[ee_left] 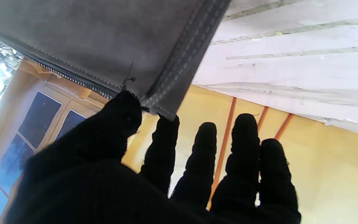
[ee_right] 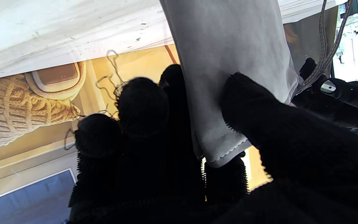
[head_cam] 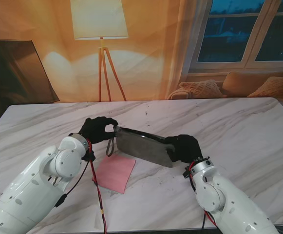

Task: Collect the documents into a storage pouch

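**Mia:** Robot hand on the left (head_cam: pixel 97 129) has a black glove on. It pinches one corner of the grey pouch (head_cam: pixel 143 145). In the left wrist view the thumb (ee_left: pixel 117 124) and one finger (ee_left: pixel 163 143) squeeze that corner, right where the zipper (ee_left: pixel 70 79) ends. The other fingers stick out straight and touch nothing.

**Ben:** And the right robot hand (head_cam: pixel 182 147)?

**Mia:** It grips the other end of the pouch. In the right wrist view the thumb (ee_right: pixel 259 109) presses on one side of the cloth and the fingers (ee_right: pixel 141 105) sit on the other side.

**Ben:** So where is the pouch?

**Mia:** Up off the white marble table (head_cam: pixel 238 126), stretched between both hands. It tilts, with the left end farther from me and the right end nearer to me. A little strap loop (head_cam: pixel 110 146) hangs down by the left hand.

**Ben:** What about the paper?

**Mia:** A pink sheet (head_cam: pixel 114 173) lies flat on the table, nearer to me than the pouch, close by the left arm. No hand touches it.
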